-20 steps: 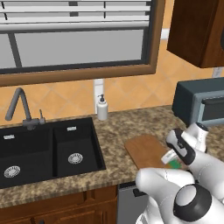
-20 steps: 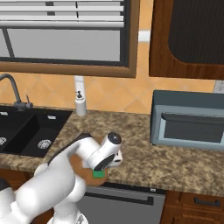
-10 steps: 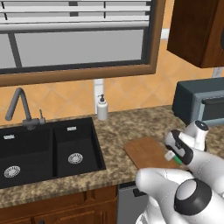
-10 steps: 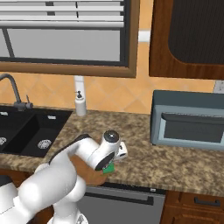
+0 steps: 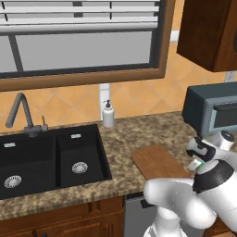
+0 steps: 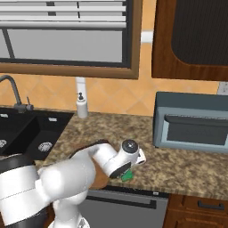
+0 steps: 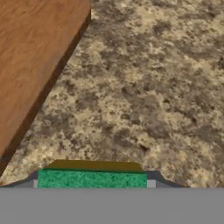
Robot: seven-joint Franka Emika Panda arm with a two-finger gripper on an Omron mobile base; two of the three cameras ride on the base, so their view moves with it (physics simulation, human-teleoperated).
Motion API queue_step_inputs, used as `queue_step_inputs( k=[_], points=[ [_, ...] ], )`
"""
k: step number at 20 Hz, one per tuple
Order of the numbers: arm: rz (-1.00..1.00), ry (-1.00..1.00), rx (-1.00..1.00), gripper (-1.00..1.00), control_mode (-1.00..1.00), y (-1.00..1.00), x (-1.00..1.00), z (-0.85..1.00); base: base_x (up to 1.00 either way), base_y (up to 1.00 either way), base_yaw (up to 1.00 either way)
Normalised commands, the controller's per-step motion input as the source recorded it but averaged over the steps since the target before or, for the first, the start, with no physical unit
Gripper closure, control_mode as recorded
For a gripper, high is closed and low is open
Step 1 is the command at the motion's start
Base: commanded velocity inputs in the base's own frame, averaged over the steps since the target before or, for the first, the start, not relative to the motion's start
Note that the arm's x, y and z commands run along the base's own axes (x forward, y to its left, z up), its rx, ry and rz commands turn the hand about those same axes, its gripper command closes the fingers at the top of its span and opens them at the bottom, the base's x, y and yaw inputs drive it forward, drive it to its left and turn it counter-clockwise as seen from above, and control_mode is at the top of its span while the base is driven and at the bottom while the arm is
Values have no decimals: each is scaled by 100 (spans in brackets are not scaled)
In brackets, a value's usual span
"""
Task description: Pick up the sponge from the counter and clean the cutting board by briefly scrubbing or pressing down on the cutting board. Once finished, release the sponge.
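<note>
The speckled brown worktop (image 5: pixel 139 134) runs under a window, with a black sink (image 5: pixel 46 159) at 9 o'clock. The hand view shows the fingers (image 7: pixel 92 183) gripping the green sponge (image 7: pixel 92 179) just beside the cutting board (image 7: pixel 30 57).

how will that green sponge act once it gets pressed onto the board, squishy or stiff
Probably squishy: the sponge shows a soft-looking green scrub face over a yellowish layer. Likely light for its size, being far smaller than the cutting board. Flat and rectangular, it should not roll, and its rough face should drag rather than slip in the claw.
</note>
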Motion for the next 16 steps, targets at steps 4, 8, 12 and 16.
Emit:
queue_step_inputs(
  k=[4, 8, 12, 16],
  points=[
    [9, 0, 2, 100, -100, -85, 58, 0, 0, 0, 0],
    [9, 1, -2, -100, -100, -31, 100, 0, 0, 0, 0],
    [2, 0, -2, -100, -100, 0, 48, 0, 0, 0, 0],
    [10, -1, 1, -100, -100, 0, -38, 0, 0, 0, 0]
  ],
)
